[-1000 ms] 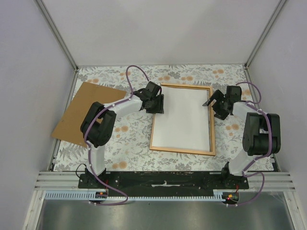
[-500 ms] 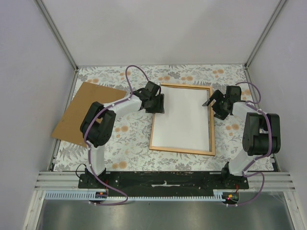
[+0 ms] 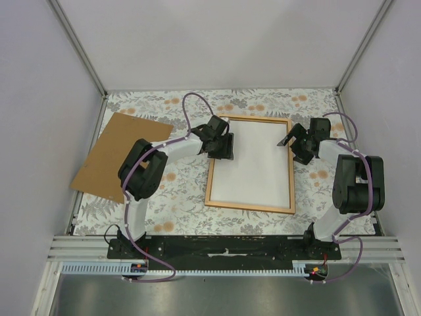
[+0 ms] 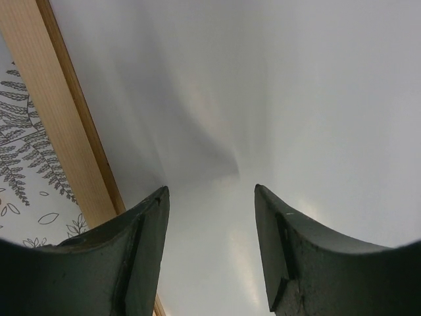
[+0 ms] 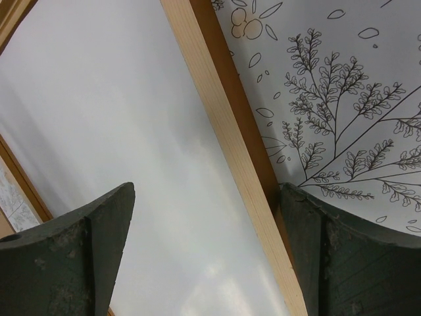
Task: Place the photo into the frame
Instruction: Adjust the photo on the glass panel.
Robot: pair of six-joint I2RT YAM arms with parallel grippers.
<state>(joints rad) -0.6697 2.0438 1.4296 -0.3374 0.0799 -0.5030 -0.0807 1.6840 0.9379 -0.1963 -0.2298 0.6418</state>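
Booth closed on three sides. Back wall (image 3: 217, 39), left wall (image 3: 33, 131) and right wall (image 3: 395, 99): plain, matte, pale lilac-grey. Slim metal posts (image 3: 77, 45) run up both back corners. Table (image 3: 316, 178) covered by a white cloth (image 3: 177, 191) printed with grey leaves and orange blossoms. Ribbed aluminium rail (image 3: 85, 247) along the near edge, with a dull grey metal sheet (image 3: 217, 296) below it. Light soft and even, shadows faint.

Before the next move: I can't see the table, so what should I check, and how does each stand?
1. The photo inside the frame, white back up: ok.
2. Every corner of the photo flat: cannot tell.
3. The left gripper open, empty, above the photo: ok.
4. The right gripper open, over the frame's right rail: ok.
5. The brown board apart, left of the frame: ok.
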